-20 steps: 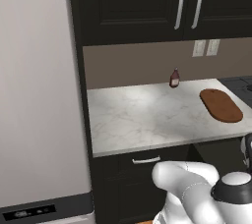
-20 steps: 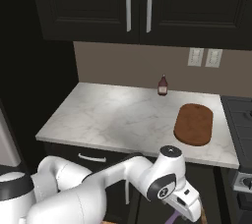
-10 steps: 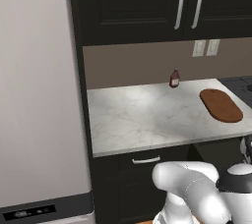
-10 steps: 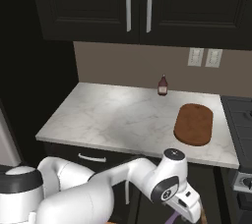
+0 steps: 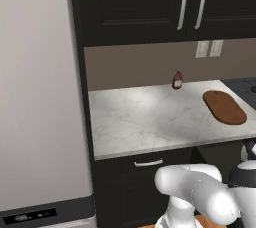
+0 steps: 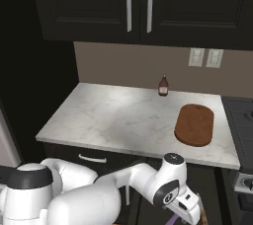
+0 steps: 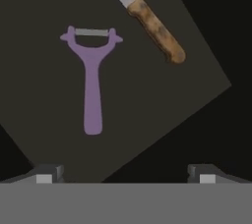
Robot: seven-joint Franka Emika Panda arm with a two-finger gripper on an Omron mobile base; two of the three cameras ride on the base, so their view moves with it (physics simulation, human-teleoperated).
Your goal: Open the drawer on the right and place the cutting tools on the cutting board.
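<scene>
Looking down through the hand view, the drawer's dark floor [image 7: 49,120] lies below me with two cutting tools on it. A lavender Y-shaped peeler [image 7: 92,85] lies left of centre, blade end away from the fingers. A knife [image 7: 147,19] with a mottled brown handle lies at an angle at the upper right. My gripper [image 7: 125,175] hovers above them, open wide, with nothing between its fingertips [image 7: 47,174]. The oval reddish-brown cutting board [image 5: 225,107] [image 6: 194,124] lies flat on the right end of the counter. My gripper [image 6: 189,213] hangs low, in front of the counter edge.
A small dark red bottle [image 5: 177,79] [image 6: 163,85] stands at the back of the marble counter [image 5: 145,117] [image 6: 113,118]. A closed drawer with a short silver handle [image 5: 148,162] [image 6: 92,158] sits under the counter's left part. A tall grey fridge [image 5: 35,97] stands left; a stove edge [image 6: 242,120] is right.
The arm's wrist has shifted slightly to the right and down; the counter, board and bottle stand as before.
</scene>
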